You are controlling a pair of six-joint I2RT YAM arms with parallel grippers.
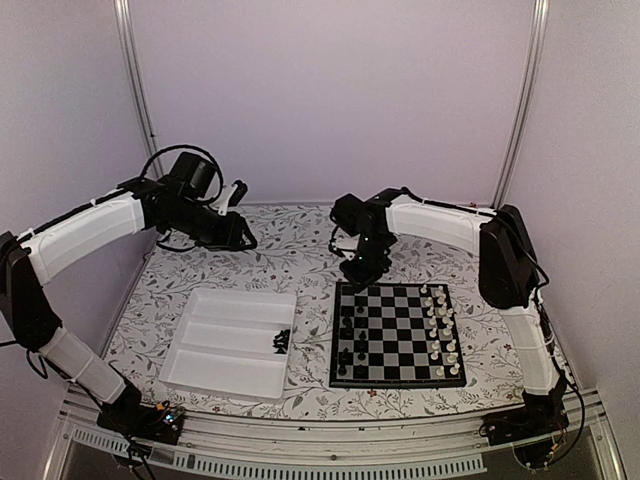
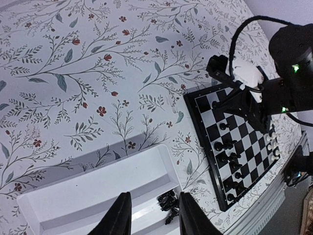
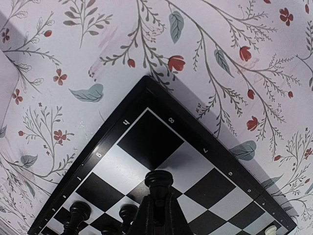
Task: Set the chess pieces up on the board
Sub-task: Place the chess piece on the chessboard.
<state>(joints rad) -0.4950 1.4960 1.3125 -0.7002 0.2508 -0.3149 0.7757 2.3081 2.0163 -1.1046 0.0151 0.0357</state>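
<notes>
The board lies at the right of the table, its corner squares bare in the right wrist view. Several black chess pieces stand along its left side. My right gripper hovers over the far-left corner and is shut on a black piece, held upright at the fingertips. A small pile of loose black pieces lies in the white tray. High above that tray, my left gripper hangs open with nothing between its fingers.
White pieces line the board's right side. The white tray sits left of the board on a floral cloth. The right arm reaches over the board's far edge.
</notes>
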